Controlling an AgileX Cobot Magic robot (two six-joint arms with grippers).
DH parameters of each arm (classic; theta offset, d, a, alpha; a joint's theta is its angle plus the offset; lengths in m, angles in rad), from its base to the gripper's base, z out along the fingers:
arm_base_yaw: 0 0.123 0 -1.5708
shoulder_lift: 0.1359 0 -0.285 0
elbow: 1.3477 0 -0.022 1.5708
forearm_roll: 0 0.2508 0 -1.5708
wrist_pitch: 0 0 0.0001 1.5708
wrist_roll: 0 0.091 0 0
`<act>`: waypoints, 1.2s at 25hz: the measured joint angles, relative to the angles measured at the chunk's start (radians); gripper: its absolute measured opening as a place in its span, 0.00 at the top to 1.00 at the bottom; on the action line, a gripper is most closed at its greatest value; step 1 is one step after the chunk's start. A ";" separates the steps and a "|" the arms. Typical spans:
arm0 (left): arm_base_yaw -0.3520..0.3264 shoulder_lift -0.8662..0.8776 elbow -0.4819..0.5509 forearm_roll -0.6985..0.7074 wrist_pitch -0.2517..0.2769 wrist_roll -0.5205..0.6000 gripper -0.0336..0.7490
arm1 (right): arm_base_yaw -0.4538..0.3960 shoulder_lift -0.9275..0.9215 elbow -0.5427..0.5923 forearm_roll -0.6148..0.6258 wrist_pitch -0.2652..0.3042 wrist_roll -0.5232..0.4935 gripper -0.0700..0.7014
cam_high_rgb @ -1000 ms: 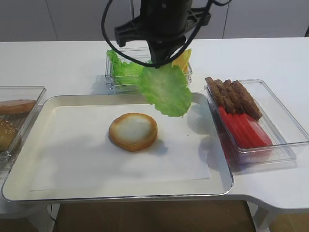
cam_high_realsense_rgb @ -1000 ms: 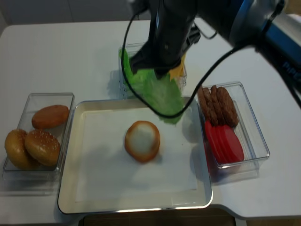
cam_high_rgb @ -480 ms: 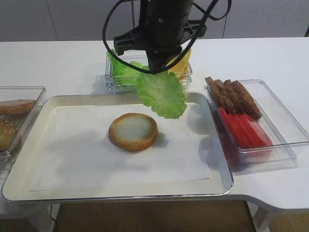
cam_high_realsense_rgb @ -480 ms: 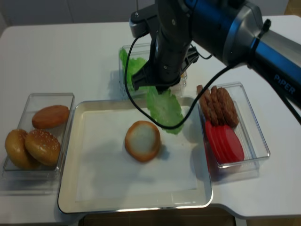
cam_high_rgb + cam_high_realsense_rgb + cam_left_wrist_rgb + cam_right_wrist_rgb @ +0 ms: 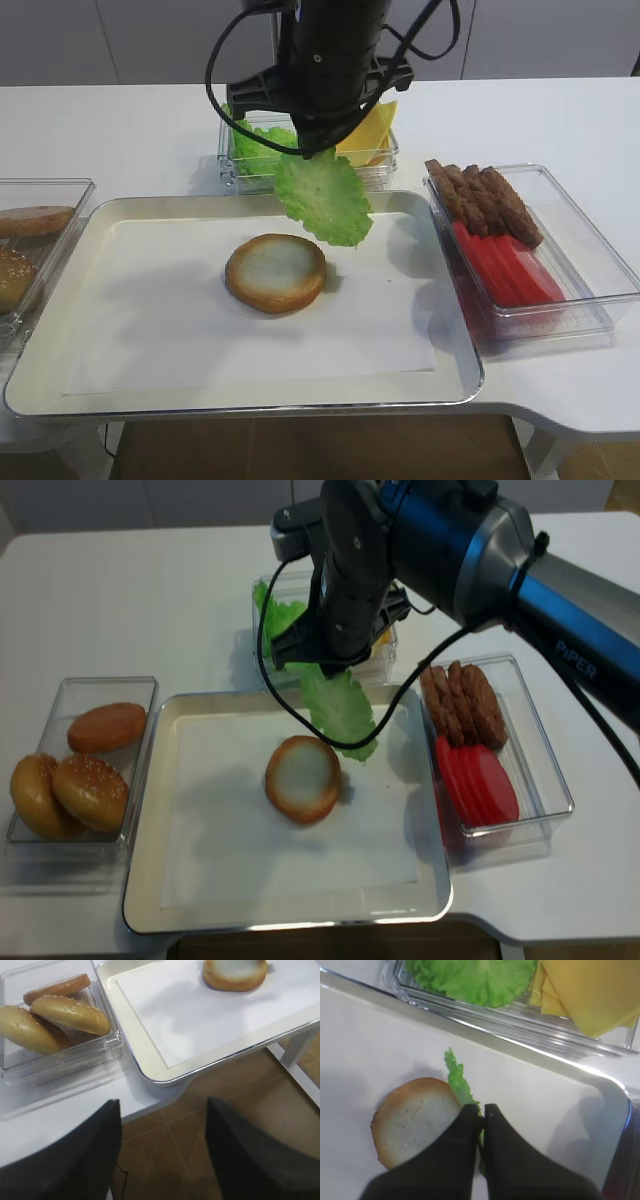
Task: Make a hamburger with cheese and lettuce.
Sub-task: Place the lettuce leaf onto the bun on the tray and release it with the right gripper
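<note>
Lettuce pinched edge-on in my right hand, fingers closed tight on the leaf, which hangs tilted just above the far right edge of the bun. Bun sits cut face up on the paper-lined tray. Cheese lies in the clear box behind the tray, beside more lettuce. My left hand hangs off the bench's front edge, fingers spread, holding nothing.

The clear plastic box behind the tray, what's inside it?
Frilly green lettuce leaves on one side, flat yellow cheese slices on the other. The box's bottom beneath them is covered.
</note>
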 joint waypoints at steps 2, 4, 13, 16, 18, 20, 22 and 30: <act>0.000 0.000 0.000 0.000 0.000 0.000 0.44 | 0.000 0.000 0.000 0.000 -0.011 0.014 0.84; 0.000 0.000 0.000 0.000 0.000 0.000 0.44 | 0.000 0.001 0.000 0.000 -0.018 0.024 0.84; 0.000 0.000 0.000 0.000 0.000 0.000 0.44 | 0.000 0.014 0.000 0.038 -0.012 0.033 0.84; 0.000 0.000 0.000 0.000 0.000 0.000 0.44 | 0.000 0.014 0.000 0.057 -0.012 0.033 0.84; 0.000 0.000 0.000 0.000 0.000 0.000 0.44 | 0.000 0.014 0.000 0.063 -0.012 0.033 0.84; 0.000 0.000 0.000 0.000 0.000 0.000 0.44 | 0.000 0.014 0.000 0.077 -0.012 0.035 0.84; 0.000 0.000 0.000 0.000 0.000 0.000 0.44 | 0.000 0.014 0.000 0.087 -0.012 0.035 0.84; 0.000 0.000 0.000 0.000 0.000 0.000 0.44 | 0.000 0.014 0.000 0.106 -0.012 0.033 0.84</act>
